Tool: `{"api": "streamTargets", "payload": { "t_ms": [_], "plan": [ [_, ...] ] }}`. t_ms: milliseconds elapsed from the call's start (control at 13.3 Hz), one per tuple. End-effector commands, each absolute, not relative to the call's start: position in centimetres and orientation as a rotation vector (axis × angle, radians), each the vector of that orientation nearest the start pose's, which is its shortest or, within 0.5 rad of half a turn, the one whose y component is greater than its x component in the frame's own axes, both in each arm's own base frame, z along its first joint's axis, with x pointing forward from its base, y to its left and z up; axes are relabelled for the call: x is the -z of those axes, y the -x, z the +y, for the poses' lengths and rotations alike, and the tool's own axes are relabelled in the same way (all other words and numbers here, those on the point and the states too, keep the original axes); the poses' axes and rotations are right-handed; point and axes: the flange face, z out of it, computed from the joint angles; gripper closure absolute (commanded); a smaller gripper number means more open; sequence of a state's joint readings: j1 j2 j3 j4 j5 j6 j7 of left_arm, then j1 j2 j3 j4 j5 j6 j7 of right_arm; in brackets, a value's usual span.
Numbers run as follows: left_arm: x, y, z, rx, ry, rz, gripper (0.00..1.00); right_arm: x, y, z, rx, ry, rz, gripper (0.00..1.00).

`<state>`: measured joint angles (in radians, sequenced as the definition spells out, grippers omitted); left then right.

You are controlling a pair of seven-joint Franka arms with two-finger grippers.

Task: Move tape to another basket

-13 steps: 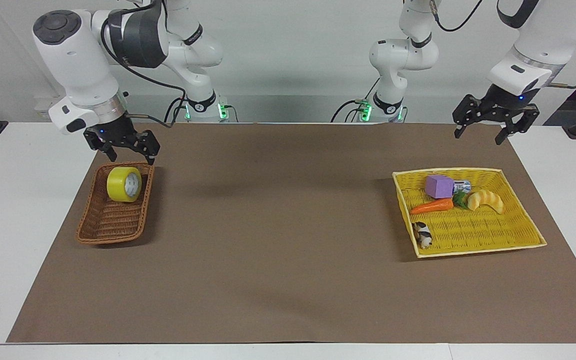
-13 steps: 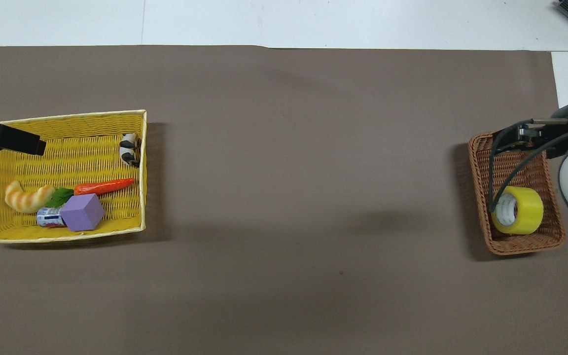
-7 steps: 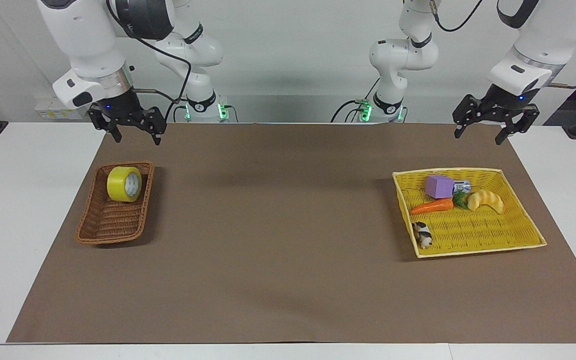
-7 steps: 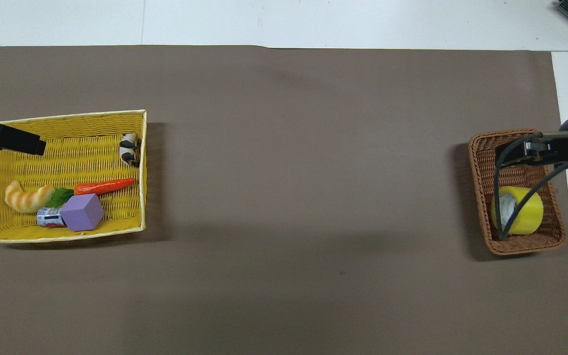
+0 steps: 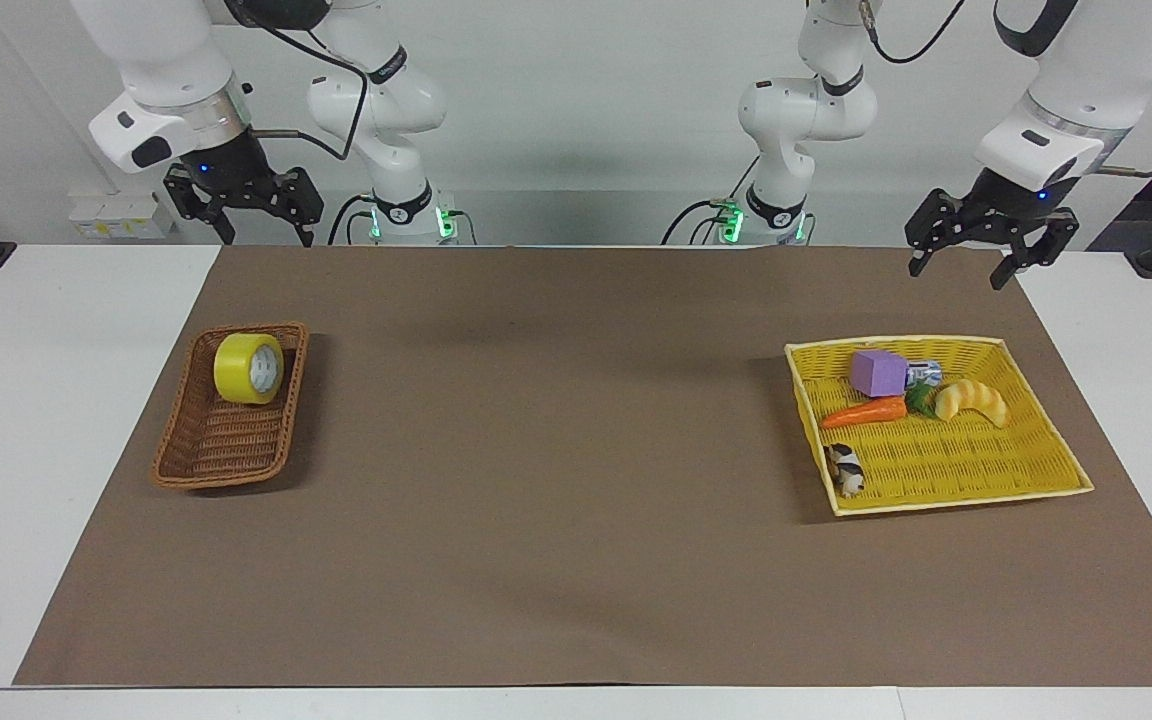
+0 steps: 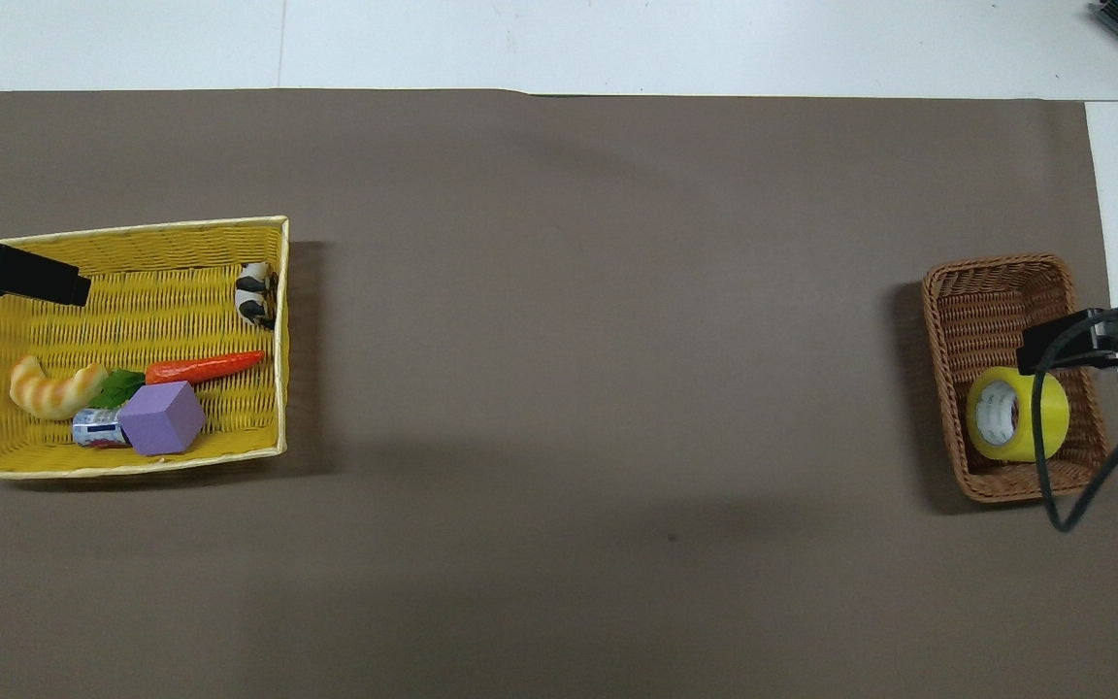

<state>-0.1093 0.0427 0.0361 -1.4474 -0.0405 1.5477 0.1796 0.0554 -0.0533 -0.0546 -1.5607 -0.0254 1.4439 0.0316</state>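
The yellow tape (image 5: 249,368) stands on its edge in the brown wicker basket (image 5: 221,455), at the basket's end nearer to the robots, at the right arm's end of the table. It also shows in the overhead view (image 6: 1015,415), in the same basket (image 6: 981,291). My right gripper (image 5: 268,238) is open and empty, high above the brown basket, well apart from the tape. My left gripper (image 5: 956,275) is open and empty, waiting in the air by the yellow basket (image 5: 1046,480).
The yellow basket (image 6: 132,233) at the left arm's end holds a purple cube (image 5: 877,372), a carrot (image 5: 863,411), a croissant toy (image 5: 972,401), a small can and a black-and-white toy (image 5: 845,468). A brown mat (image 5: 556,450) covers the table.
My right gripper has risen from already high above the brown basket and drawn back toward the robots, empty. The tape stays in the brown basket. The left arm has not moved.
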Motion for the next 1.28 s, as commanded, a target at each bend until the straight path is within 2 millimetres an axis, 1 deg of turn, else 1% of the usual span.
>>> {"api": "streamTargets", "payload": {
  "t_ms": [0,151,377,452,904,1205],
  "plan": [
    [-65.8,-55.8,-4.2,0.092,3.138,0.394,0.00,-64.2,-50.9,-1.0,-0.111,3.123,0.038,0.00],
    [-65.9,-55.8,-4.7,0.101,3.133,0.418,0.00,-64.1,-50.8,-1.2,-0.113,3.121,0.043,0.00],
    [-65.9,-55.8,-4.0,0.099,3.136,0.391,0.00,-64.0,-50.8,-1.2,-0.118,3.122,0.039,0.00],
    [-65.9,-55.9,-4.0,0.101,3.136,0.391,0.00,-64.0,-50.8,-0.9,-0.116,3.124,0.032,0.00],
    [-65.8,-56.1,-3.8,0.104,3.134,0.388,0.00,-64.2,-51.2,-1.0,-0.089,3.131,0.037,0.00],
    [-65.6,-56.2,-3.7,0.099,3.132,0.385,0.00,-64.2,-51.2,-0.9,-0.092,3.126,0.034,0.00]
  ]
}}
